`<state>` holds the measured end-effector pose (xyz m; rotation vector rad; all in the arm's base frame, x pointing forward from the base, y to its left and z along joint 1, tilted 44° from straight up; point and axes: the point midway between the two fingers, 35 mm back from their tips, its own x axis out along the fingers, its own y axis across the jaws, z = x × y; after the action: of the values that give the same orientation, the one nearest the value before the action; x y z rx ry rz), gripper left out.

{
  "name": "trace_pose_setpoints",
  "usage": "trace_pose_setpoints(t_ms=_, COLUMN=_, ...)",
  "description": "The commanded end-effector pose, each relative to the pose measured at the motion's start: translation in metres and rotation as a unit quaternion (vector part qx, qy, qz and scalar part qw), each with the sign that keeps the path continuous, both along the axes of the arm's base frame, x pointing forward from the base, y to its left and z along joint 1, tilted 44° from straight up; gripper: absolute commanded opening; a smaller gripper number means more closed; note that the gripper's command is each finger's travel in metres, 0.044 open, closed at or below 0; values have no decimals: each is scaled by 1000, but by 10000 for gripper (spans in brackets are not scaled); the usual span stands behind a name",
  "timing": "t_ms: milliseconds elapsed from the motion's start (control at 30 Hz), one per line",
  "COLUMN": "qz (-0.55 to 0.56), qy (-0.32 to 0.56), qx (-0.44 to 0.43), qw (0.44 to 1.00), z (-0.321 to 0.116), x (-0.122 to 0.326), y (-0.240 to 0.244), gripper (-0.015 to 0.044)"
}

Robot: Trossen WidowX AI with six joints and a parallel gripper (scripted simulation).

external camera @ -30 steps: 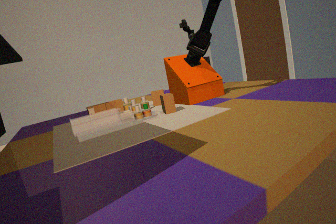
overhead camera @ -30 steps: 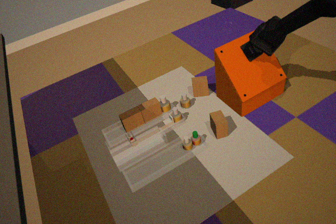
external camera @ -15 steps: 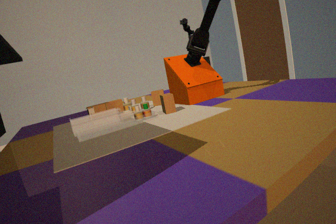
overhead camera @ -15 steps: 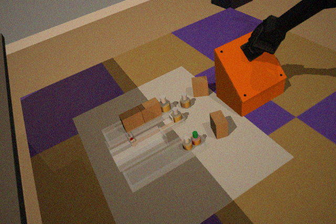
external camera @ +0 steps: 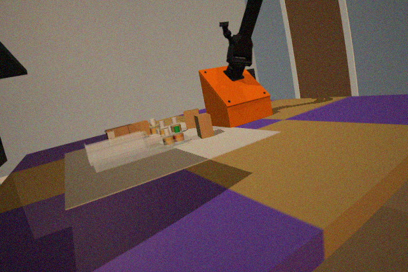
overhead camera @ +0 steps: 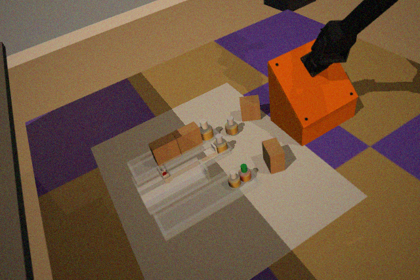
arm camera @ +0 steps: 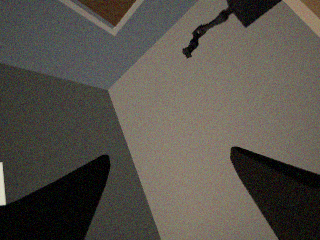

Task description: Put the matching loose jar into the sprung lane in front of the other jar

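Note:
The clear tray [overhead camera: 200,216] holds several lanes. A jar [overhead camera: 220,146] with a white cap and amber band stands at the front of a middle lane, by a small white plate [overhead camera: 213,148]. Similar white-capped jars stand near the block row [overhead camera: 206,133], on the mat [overhead camera: 231,128] and beside the green-capped jar [overhead camera: 233,181]. The green-capped jar [overhead camera: 245,174] [external camera: 178,134] has a pinkish band. Which jars are loose, and fine label differences, I cannot tell. My gripper [arm camera: 169,156] is open and empty, far from the jars, facing the walls.
Two wooden blocks [overhead camera: 165,151] [overhead camera: 188,137] stand in a row at the tray's far side. Two more blocks [overhead camera: 250,108] [overhead camera: 273,155] stand on the pale mat [overhead camera: 305,202]. The orange arm base [overhead camera: 288,114] [external camera: 230,91] stands beyond the mat's edge.

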<state>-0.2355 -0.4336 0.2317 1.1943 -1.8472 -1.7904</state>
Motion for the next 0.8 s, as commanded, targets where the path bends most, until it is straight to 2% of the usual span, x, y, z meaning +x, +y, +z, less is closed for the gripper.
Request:
trace_pose_setpoints(t_ms=0, qz=102, qy=25, qx=84, qw=991, z=-34, x=55, y=-21, gripper=440)
trace_pose_setpoints(t_ms=133, qz=196, qy=55, qx=149, qw=968, z=-63, x=109, y=-33, gripper=440)
trace_pose_setpoints(t_ms=267, qz=255, qy=76, qx=186, qw=946, z=-81, x=142, y=-37, gripper=440)
trace_pose_setpoints(t_ms=367, qz=331, qy=105, qx=230, qw=909, z=-103, x=179, y=-37, gripper=440)
trace_pose_setpoints(t_ms=567, qz=510, qy=178, qx=309, qw=783, z=-154, x=270, y=-20, gripper=440)
trace_pose_setpoints(t_ms=767, qz=673, qy=246, qx=345, qw=606, z=-202, x=355, y=24, gripper=440)
